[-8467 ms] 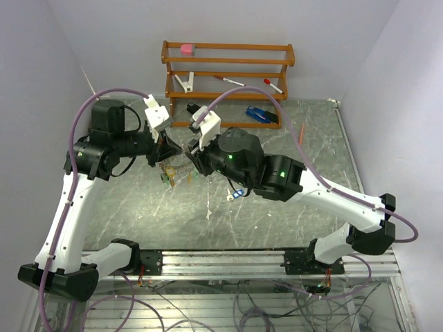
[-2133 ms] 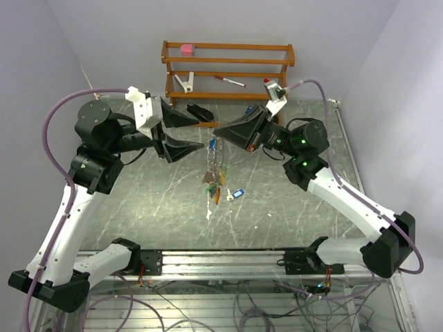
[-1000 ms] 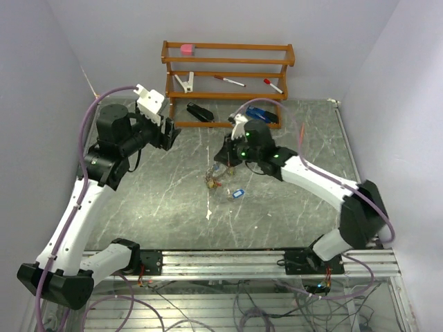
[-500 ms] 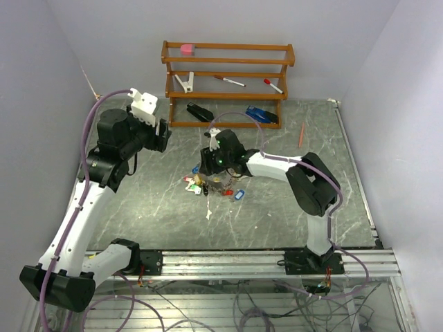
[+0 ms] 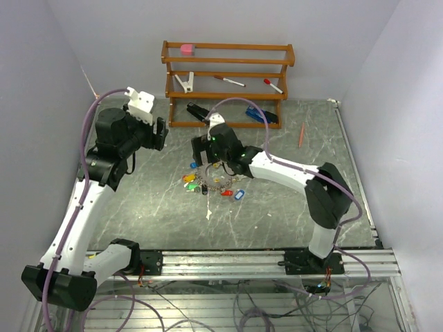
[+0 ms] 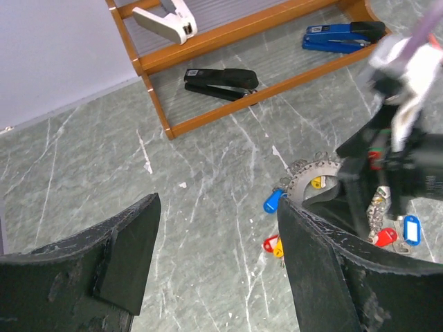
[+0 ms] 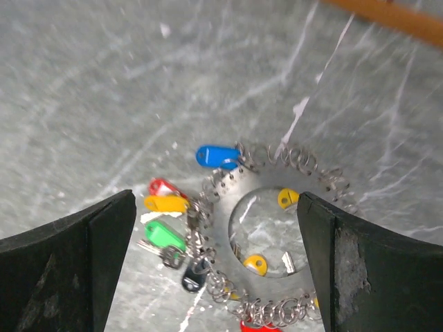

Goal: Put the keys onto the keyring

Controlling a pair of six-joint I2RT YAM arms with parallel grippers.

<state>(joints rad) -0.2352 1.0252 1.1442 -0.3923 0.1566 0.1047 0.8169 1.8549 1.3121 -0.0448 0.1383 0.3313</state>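
The keyring [image 7: 234, 207], a silvery toothed disc with wire loops round its rim, lies flat on the table [image 5: 138, 207]. The keys hang from it with blue [image 7: 217, 155], red [image 7: 163, 187], yellow [image 7: 166, 203] and green [image 7: 165, 235] tags fanned out to its left. My right gripper [image 7: 216, 198] is rising above the keyring [image 5: 220, 184], open, holding nothing. My left gripper [image 5: 158, 133] is open and empty, off to the left. In the left wrist view the keyring [image 6: 308, 173] is partly hidden by the right arm.
A wooden rack [image 5: 225, 76] stands at the back with a white stapler [image 5: 185, 81], pens and a pink block [image 5: 187, 49]. A black stapler [image 5: 201, 112] and a blue stapler [image 5: 261, 116] sit on its lowest shelf. An orange pencil [image 5: 302, 135] lies at the right.
My right gripper has opened and let go of the keyring, which now lies flat with the keys spread. The right arm has come down. The left arm has pulled back to the left.
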